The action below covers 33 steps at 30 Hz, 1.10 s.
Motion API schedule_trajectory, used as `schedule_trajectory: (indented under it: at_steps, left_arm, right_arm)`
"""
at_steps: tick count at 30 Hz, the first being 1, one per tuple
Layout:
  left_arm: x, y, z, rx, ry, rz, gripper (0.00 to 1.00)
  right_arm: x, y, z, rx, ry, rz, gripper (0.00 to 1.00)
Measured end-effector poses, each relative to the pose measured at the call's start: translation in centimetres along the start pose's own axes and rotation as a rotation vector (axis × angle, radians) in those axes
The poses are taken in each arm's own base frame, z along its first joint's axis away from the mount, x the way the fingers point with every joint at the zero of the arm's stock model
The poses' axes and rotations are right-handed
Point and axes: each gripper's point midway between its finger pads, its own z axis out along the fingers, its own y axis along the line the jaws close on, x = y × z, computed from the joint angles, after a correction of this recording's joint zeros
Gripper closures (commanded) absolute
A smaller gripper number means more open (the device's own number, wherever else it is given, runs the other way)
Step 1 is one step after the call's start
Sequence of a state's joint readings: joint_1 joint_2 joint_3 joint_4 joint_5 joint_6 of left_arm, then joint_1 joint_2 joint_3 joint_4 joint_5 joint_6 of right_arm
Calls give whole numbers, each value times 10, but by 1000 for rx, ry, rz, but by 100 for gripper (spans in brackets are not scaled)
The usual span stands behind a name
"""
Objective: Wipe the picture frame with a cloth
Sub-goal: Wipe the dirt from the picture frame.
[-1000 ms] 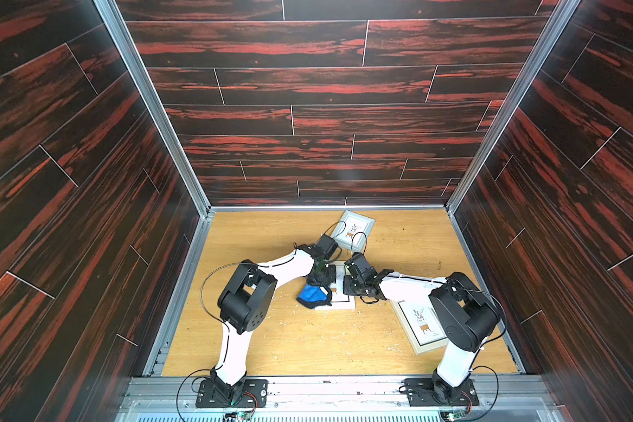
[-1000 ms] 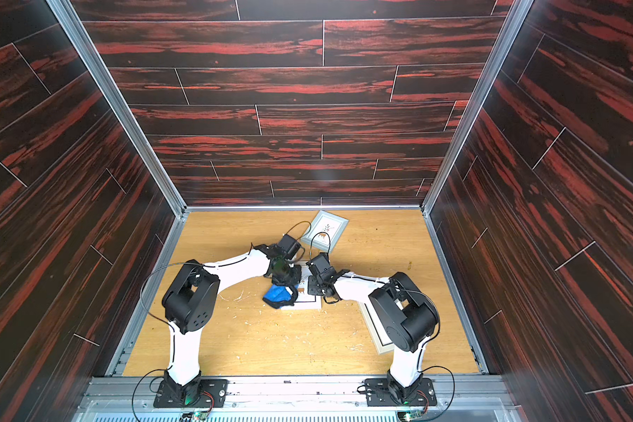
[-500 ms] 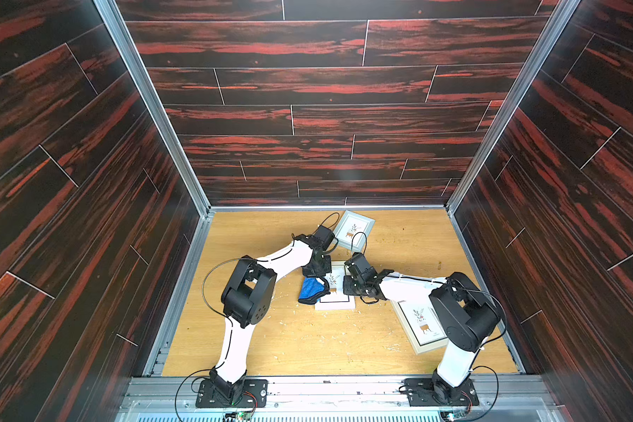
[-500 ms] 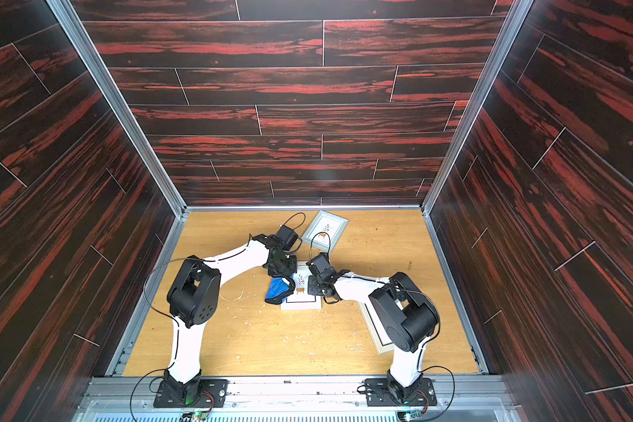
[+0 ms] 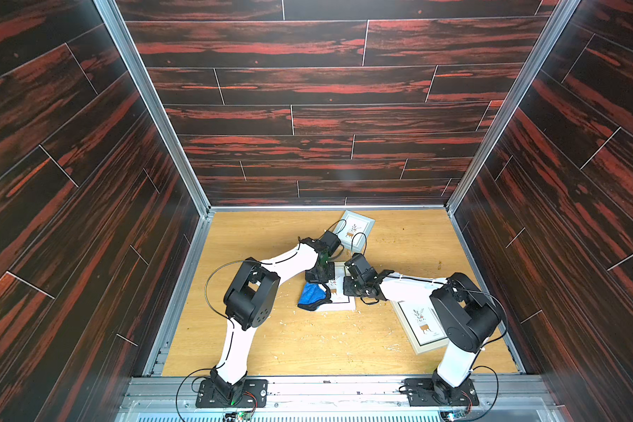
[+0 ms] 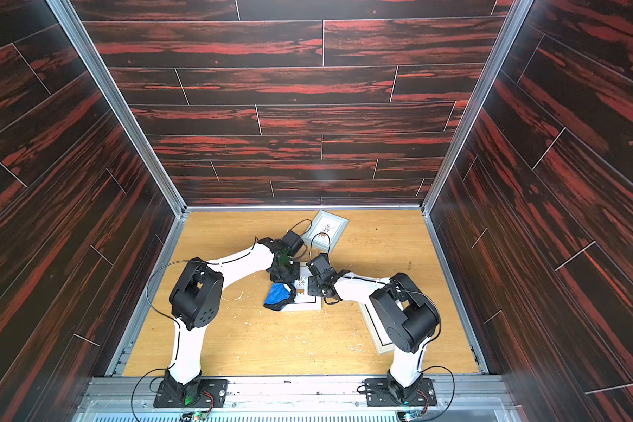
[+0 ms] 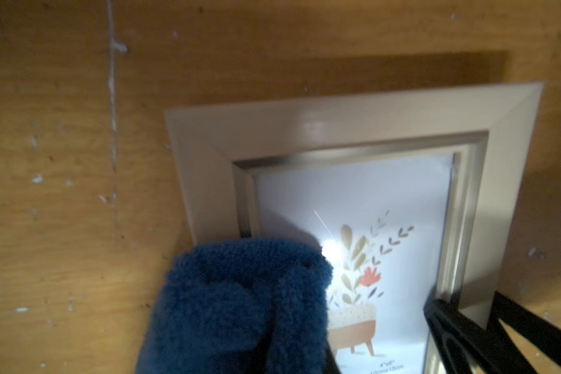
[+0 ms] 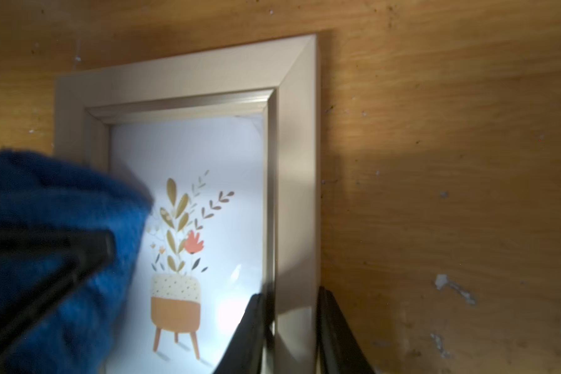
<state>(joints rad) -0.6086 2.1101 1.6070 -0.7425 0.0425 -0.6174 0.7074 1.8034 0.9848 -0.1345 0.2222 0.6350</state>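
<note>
Wooden tabletop (image 5: 307, 347), blue cloth (image 5: 309, 296) in left claw (image 5: 320, 278) on picture frame (image 7: 337, 119)

The picture frame (image 5: 340, 304) lies flat and face up near the middle of the wooden surface (image 5: 307, 343), in both top views. Its moulding is wide, smooth and pale beige, with a narrow silvery inner lip. Inside is a white print (image 8: 188, 155) of a leafy plant with 1 red flower in a spotted, orange-bottomed pot on short legs.

The cloth (image 5: 310, 296) is deep blue and fluffy, with black edging showing in both top views. It is bunched into 1 thick wad. It sits over the frame's left side, covering part of the moulding and print, and spills onto the surface beside it.
</note>
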Motion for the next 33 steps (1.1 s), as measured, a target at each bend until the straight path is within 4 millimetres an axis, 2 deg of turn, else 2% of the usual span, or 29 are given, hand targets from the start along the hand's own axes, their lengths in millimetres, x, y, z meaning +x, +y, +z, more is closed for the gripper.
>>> schedule_trajectory:
  at_steps: [3, 9, 15, 24, 26, 31, 33]
  left_arm:
    - [8, -1, 1, 10, -8, 9, 100]
    - [52, -2, -4, 41, 13, 21, 100]
    - [51, -6, -4, 93, 35, -4, 100]
    - [61, -46, 4, 278, 26, -16, 100]
    - [59, -42, 3, 307, 2, -46, 100]
    - [51, -7, -4, 329, -26, -153, 100]
    - [50, -7, -5, 341, -22, -157, 100]
  right_arm:
    - [0, 0, 0, -1, 0, 0, 99]
    - [1, 2, 0, -5, 4, -6, 99]
    - [1, 2, 0, -6, 5, -5, 99]
    - [2, 1, 0, -3, 9, 0, 99]
    - [2, 1, 0, -2, 9, 1, 99]
    - [2, 1, 0, -1, 7, 1, 99]
    - [2, 1, 0, -3, 6, 3, 99]
